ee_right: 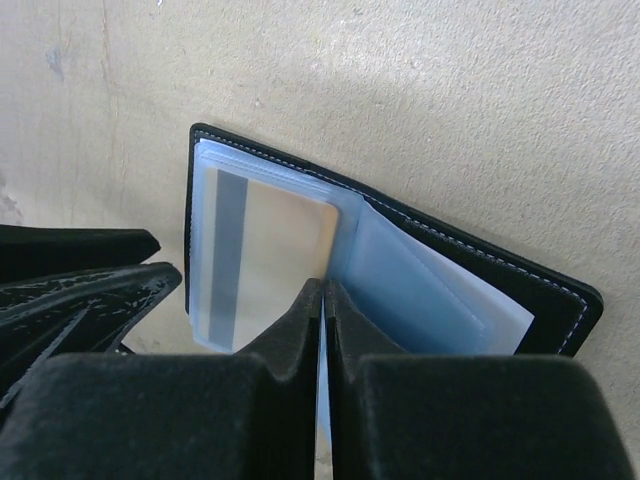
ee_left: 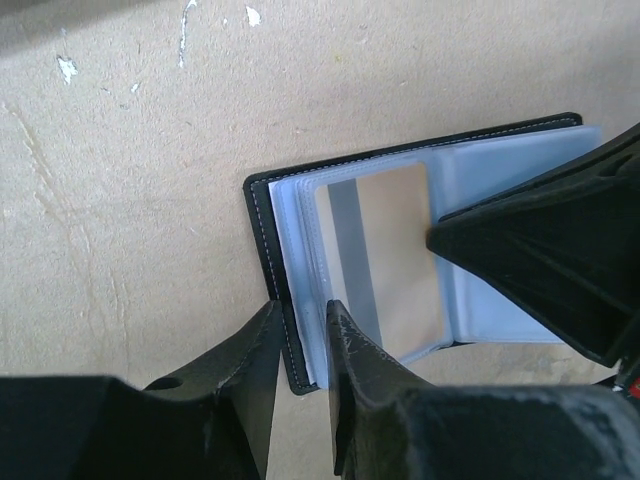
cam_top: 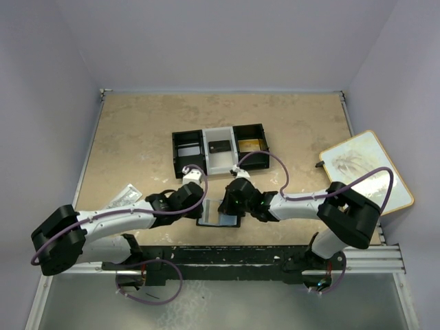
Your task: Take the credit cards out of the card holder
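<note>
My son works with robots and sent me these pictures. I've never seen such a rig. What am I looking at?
These are two robot arms bolted to a tan table, each ending in a two-finger gripper. The wide picture comes from a fixed camera above and behind them; the close-ups come from cameras on the left and right wrists. Between the arms lies an open black bifold card holder with clear pale-blue sleeves; a gold-tan plastic card with a grey stripe sits in one. The left gripper is open over the holder's edge. The right gripper is shut at that card's edge; on card or sleeve, I cannot tell. Behind it stands a black-and-white three-compartment tray holding a dark card and a gold card. A white packet lies left, a pale printed board right.
</note>
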